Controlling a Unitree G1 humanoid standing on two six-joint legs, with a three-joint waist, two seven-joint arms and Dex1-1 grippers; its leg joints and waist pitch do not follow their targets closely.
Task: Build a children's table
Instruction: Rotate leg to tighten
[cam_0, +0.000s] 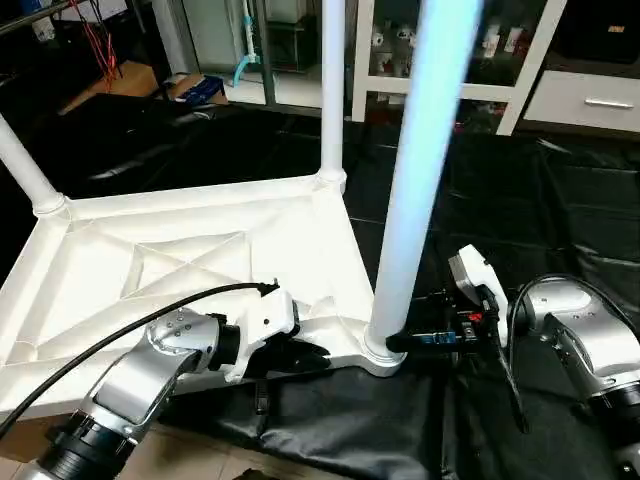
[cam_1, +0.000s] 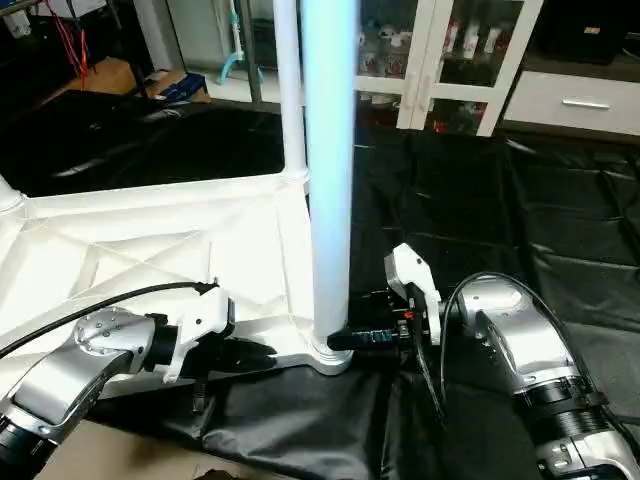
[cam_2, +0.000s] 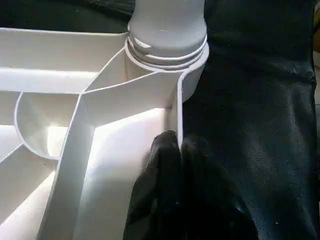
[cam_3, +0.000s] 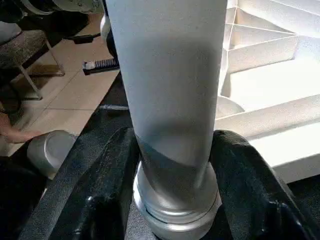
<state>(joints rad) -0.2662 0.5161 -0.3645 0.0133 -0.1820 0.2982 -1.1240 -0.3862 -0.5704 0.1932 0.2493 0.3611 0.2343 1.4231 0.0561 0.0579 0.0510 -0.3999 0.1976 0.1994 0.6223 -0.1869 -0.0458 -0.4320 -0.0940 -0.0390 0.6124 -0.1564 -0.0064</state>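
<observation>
At the lower centre of the head view, the left gripper (cam_0: 300, 355) is pinched shut on the upturned table top's (cam_0: 170, 260) rim to steady it, while the right gripper (cam_0: 420, 340) half-closes around the near leg (cam_0: 415, 200) above its corner socket (cam_0: 378, 352), likely for screwing.

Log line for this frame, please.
stage: near leg seated upright in corner socket | left gripper: shut on tabletop rim | right gripper: around leg base | legs standing: three
</observation>
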